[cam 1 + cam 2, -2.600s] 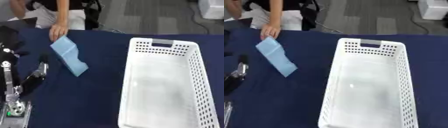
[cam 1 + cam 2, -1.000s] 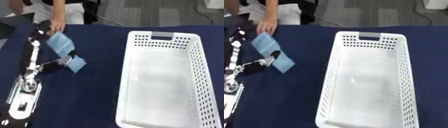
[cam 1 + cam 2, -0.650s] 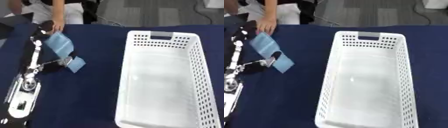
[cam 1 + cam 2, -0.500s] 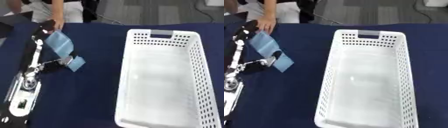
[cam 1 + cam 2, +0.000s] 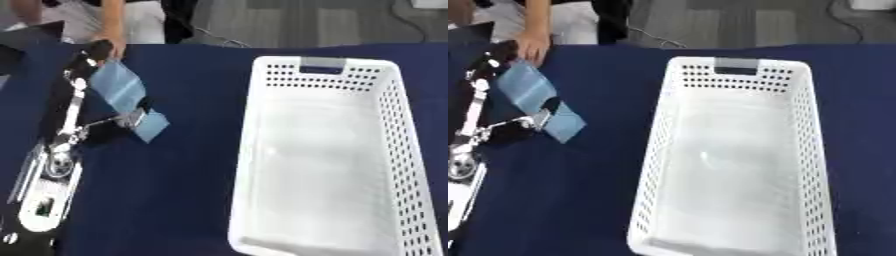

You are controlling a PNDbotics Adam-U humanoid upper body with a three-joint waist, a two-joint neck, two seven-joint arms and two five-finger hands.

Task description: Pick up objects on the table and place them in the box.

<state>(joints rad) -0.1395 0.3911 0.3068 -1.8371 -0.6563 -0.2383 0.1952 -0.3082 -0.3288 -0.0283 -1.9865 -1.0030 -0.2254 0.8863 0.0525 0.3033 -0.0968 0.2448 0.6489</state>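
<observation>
Box: white, nothing inside yet.
Left hand: fingers pinching blue packet, nine o'clock of box, on table.
Remaining: lift, carry, drop.

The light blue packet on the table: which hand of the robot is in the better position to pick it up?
The left hand. Its fingers already lie at both ends of the light blue packet, on the robot's left, while the right hand shows in no view. A person's hand touches the packet's far end.
</observation>
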